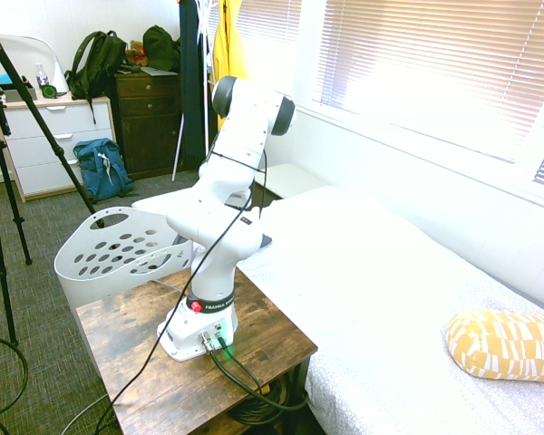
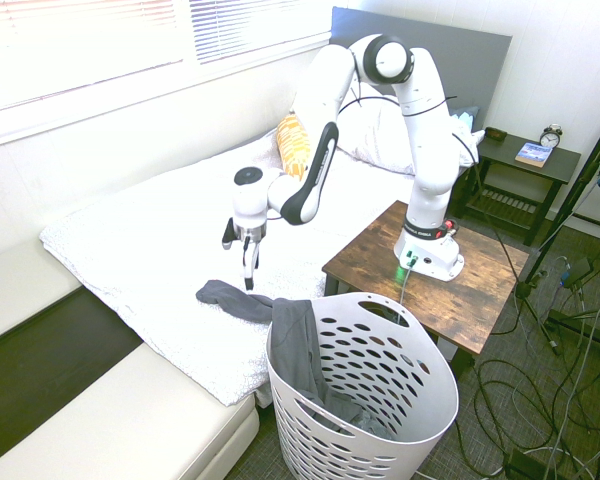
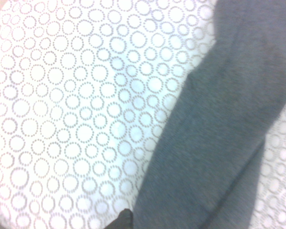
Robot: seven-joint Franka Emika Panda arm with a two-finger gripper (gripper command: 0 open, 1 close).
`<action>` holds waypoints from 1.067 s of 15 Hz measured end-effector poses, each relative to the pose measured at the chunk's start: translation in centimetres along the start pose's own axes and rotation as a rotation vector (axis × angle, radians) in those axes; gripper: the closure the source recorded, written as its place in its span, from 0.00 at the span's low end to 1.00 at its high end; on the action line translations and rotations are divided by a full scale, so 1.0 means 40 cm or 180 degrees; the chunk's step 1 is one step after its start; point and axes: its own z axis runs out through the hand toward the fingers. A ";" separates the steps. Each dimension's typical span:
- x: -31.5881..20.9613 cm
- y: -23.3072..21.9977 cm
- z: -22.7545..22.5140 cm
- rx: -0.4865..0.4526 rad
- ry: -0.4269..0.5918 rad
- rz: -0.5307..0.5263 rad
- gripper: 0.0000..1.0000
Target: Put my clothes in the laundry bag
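The clothes (image 2: pixel 300 345), a dark grey garment, hang over the rim of the laundry bag (image 2: pixel 410 400), a white holed basket on the floor at the corner of the bed. One end of the garment hangs inside the basket and the other end lies on the white bedspread (image 2: pixel 130 250). My gripper (image 2: pixel 247 283) points down just above that end on the bed, open and holding nothing. Up close, the wrist view shows the grey fabric (image 3: pixel 229 119) on the ring-patterned bedspread (image 3: pixel 76 95). From the first exterior view the basket (image 1: pixel 118 245) shows beyond the arm, which hides the gripper.
A wooden side table (image 2: pixel 480 280) stands beside the bed, next to the basket. A yellow patterned pillow (image 1: pixel 508 344) lies on the bed. By the far wall are a dresser (image 1: pixel 54 136), a blue backpack (image 1: pixel 102 168), a dark green backpack (image 1: pixel 95 59) and a hanging yellow jacket (image 1: pixel 225 45).
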 end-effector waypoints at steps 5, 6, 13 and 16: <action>0.039 -0.084 0.230 -0.0141 -0.0106 0.0063 0.00; 0.038 -0.083 0.242 -0.0164 -0.0072 0.0047 0.00; 0.025 -0.040 0.327 -0.0382 0.0313 -0.0092 0.00; 0.034 -0.033 0.342 -0.0335 0.0334 0.0009 1.00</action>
